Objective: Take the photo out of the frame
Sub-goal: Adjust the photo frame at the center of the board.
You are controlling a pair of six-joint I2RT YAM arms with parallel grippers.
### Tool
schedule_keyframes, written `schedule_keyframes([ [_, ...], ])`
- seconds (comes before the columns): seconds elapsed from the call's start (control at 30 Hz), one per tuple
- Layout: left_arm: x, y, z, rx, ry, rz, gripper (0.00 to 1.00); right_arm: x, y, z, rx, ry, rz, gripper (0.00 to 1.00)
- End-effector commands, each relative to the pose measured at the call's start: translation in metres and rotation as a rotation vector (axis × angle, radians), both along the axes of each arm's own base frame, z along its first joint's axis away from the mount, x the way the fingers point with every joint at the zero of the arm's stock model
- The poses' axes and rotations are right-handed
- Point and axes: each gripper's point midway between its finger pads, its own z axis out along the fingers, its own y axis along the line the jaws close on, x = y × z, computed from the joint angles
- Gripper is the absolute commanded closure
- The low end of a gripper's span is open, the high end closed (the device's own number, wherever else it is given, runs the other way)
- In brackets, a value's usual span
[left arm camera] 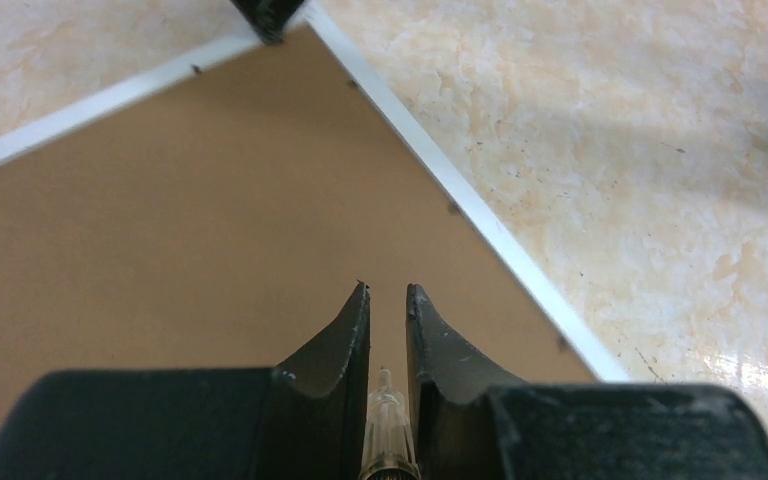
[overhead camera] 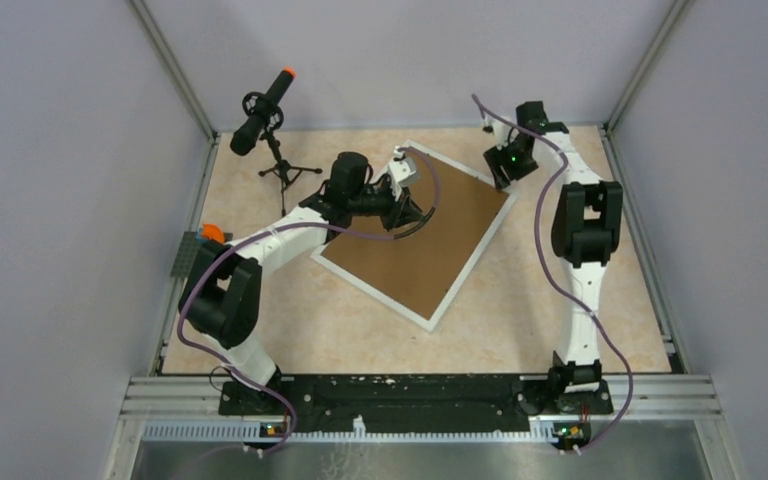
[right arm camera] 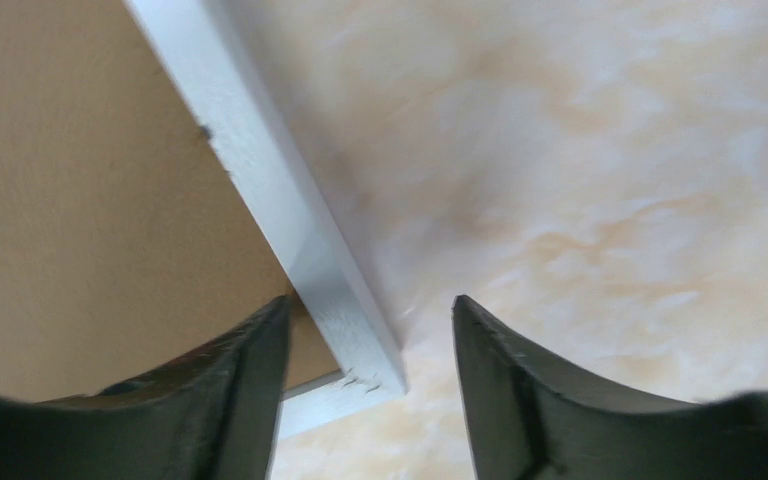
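Two risks stand out, both tied to the frame [overhead camera: 471,260]. It lies face down and askew on the table [overhead camera: 340,330] with its brown board [overhead camera: 415,245] up. The photo is out of sight, presumably under that board.

Nearest, the left gripper [left arm camera: 387,290] hangs over the middle of the board. Its fingers are almost together, with only a thin slit between them and a thin clear pen-like object in it. It is not touching the board. If it presses hard, it could pin the board and block any lift. If it presses too lightly, the frame may skate across the smooth table.

Small dark tabs [left arm camera: 452,208] line the inner edge. Any that are latched would make a pull drag the frame, board and photo up together.

Farther off, the right gripper [right arm camera: 370,305] straddles the far right corner, jaws well apart and holding nothing. One finger is over the board, the other over the table. Closing here would likely catch the white rim rather than the board edge. That could tilt the frame or crease the print.

Beyond, a tripod [overhead camera: 282,168] stands near the frame's far left corner, within reach of a sliding frame.
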Motion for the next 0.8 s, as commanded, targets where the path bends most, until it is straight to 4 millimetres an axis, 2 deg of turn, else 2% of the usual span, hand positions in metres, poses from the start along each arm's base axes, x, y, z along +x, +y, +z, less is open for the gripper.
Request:
schedule_keyframes([
  [0.0, 0.008, -0.001, 0.028, -0.04, -0.077, -0.01, 1.0, 0.026, -0.005, 0.06, 0.099, -0.079, -0.101, 0.32],
  [0.07, 0.01, -0.002, 0.028, -0.043, -0.077, -0.01, 1.0, 0.014, 0.004, 0.08, 0.217, -0.072, -0.175, 0.27],
  [0.13, 0.011, -0.003, 0.028, -0.048, -0.074, -0.009, 1.0, -0.004, 0.008, 0.082, 0.3, -0.05, -0.26, 0.24],
  [0.23, 0.012, -0.002, 0.029, -0.052, -0.072, -0.007, 1.0, -0.038, 0.015, 0.066, 0.365, 0.007, -0.336, 0.22],
  [0.33, 0.013, -0.001, 0.029, -0.053, -0.073, -0.007, 1.0, -0.059, 0.015, 0.043, 0.377, 0.057, -0.41, 0.21],
  [0.5, 0.015, 0.001, 0.031, -0.052, -0.072, -0.007, 1.0, -0.054, 0.001, 0.02, 0.322, 0.064, -0.552, 0.24],
  [0.57, 0.015, 0.002, 0.031, -0.05, -0.072, -0.005, 1.0, -0.051, 0.002, 0.01, 0.321, 0.073, -0.574, 0.28],
  [0.67, 0.015, 0.004, 0.031, -0.047, -0.074, 0.0, 1.0, -0.049, 0.007, -0.007, 0.338, 0.108, -0.577, 0.37],
  [0.77, 0.015, 0.006, 0.03, -0.041, -0.078, 0.009, 1.0, -0.055, 0.015, -0.019, 0.33, 0.147, -0.527, 0.54],
])
